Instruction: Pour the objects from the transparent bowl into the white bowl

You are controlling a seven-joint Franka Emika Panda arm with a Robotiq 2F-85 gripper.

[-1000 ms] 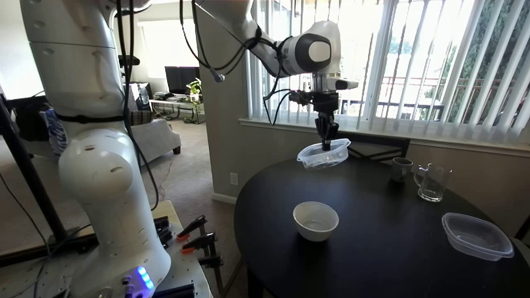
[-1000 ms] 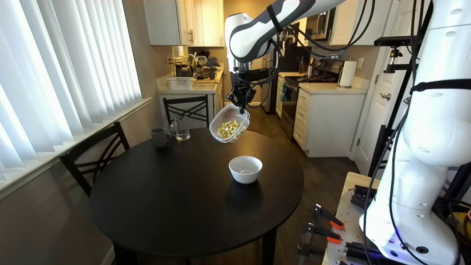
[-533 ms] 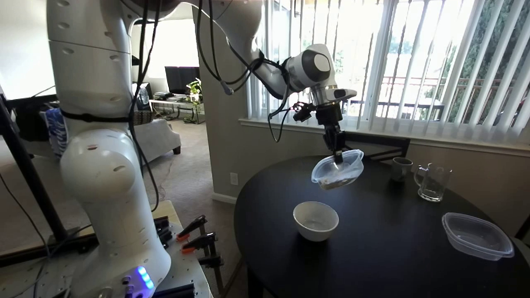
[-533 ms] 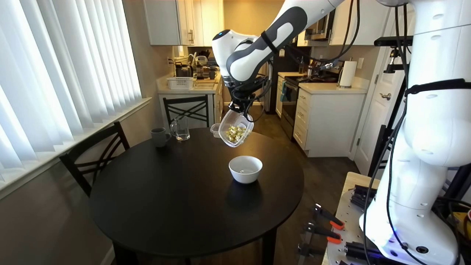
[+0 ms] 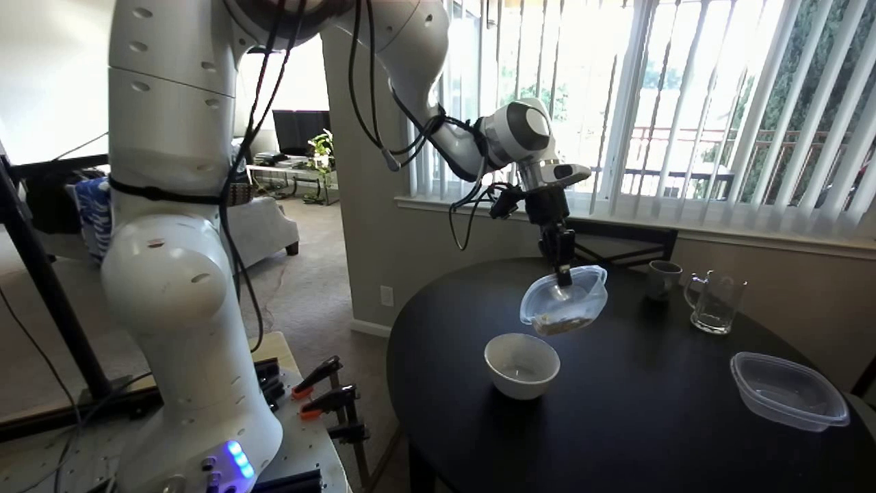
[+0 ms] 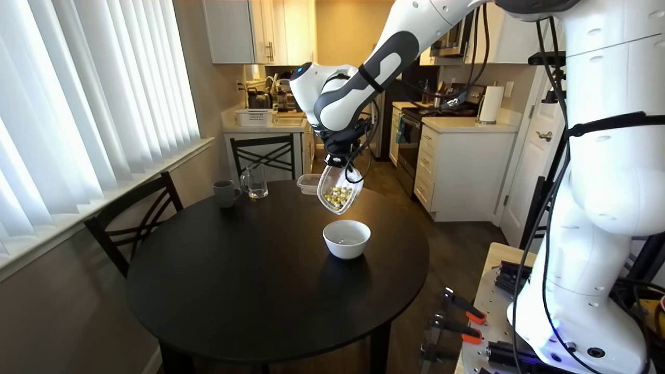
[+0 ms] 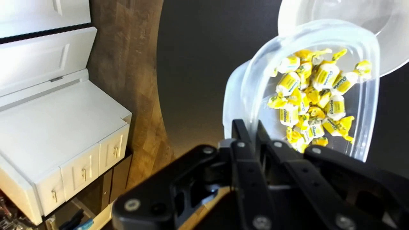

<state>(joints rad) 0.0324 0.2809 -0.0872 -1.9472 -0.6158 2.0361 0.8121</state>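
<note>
In an exterior view the gripper [image 5: 563,279] grasps the tilted transparent bowl [image 5: 578,296] by its wall, the white bowl [image 5: 521,389] lower and aside. In an exterior view the candies [image 6: 337,197] lie in the transparent bowl, below the gripper. In the wrist view they heap beyond the gripper, the white bowl farther out. Lifting looks done; pouring remains.

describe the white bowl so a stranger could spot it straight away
Find the round dark table beside the robot's base. On the side nearer that base, the white bowl stands upright near the tilted transparent bowl that the fingers hold. Its opaque white, plain round sides set it apart from that bowl, the clear container, the glass mug and the grey mug.
</note>
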